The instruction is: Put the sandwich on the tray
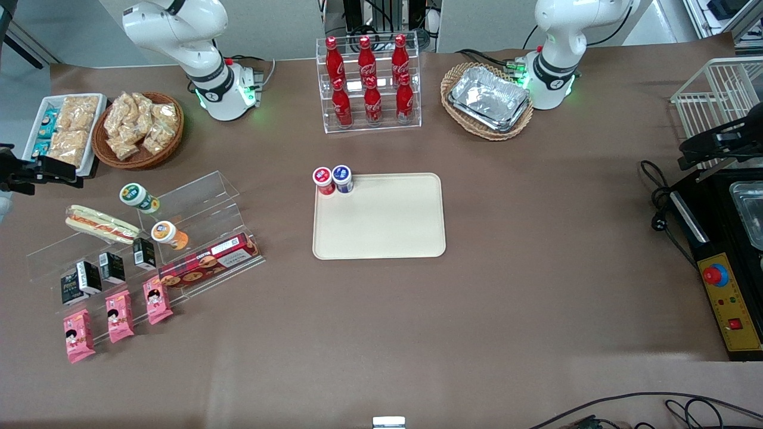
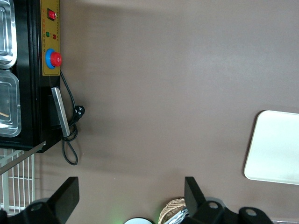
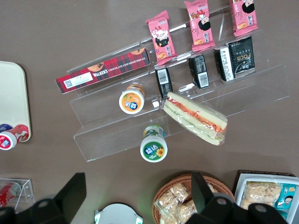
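Sandwich (image 1: 101, 224) lies on the display stand (image 1: 197, 202) toward the working arm's end; tray (image 1: 381, 220) mid-counter; gripper (image 1: 39, 173) hangs above the stand's end, near the sandwich.

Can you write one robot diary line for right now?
gripper: open, above snack end | sandwich: on clear shelf, not grasped | tray: two small cups only

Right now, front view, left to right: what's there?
Open hand at the working arm's end → clear-wrapped wedge sandwich → red tartan biscuit box → cream-beige rectangular plastic tray → yellow-faced control box with red button.
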Robot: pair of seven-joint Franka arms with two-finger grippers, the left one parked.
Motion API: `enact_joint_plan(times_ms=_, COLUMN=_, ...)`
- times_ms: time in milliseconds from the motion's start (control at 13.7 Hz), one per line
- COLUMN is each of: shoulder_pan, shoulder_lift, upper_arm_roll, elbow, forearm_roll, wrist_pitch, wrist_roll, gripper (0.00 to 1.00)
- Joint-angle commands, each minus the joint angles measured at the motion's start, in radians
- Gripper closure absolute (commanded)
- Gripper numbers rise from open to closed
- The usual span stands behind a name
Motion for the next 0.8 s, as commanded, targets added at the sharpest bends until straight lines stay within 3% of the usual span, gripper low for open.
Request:
enact_joint_plan(times_ms=0, shoulder_pan=-0.003, shoulder_lift=-0.042, upper_arm_roll=0.001, elbow=-0.064, forearm_roll=-0.014, wrist_pitch=0.018, wrist_roll=-0.006, gripper=0.00)
enact_joint_plan(times_ms=438, shoulder_pan=-0.035, shoulder_lift=-0.030, upper_arm_roll=0.001, elbow=-0.068, forearm_roll=-0.003, wrist_pitch=0.012, wrist_roll=0.279, gripper=0.00)
enact_joint_plan(times_ms=730, shoulder_pan=-0.035, shoulder_lift=-0.022, upper_arm_roll=0.003, elbow=-0.066, forearm_roll=0.036, wrist_pitch=0.003, wrist_roll=0.633, gripper=0.00)
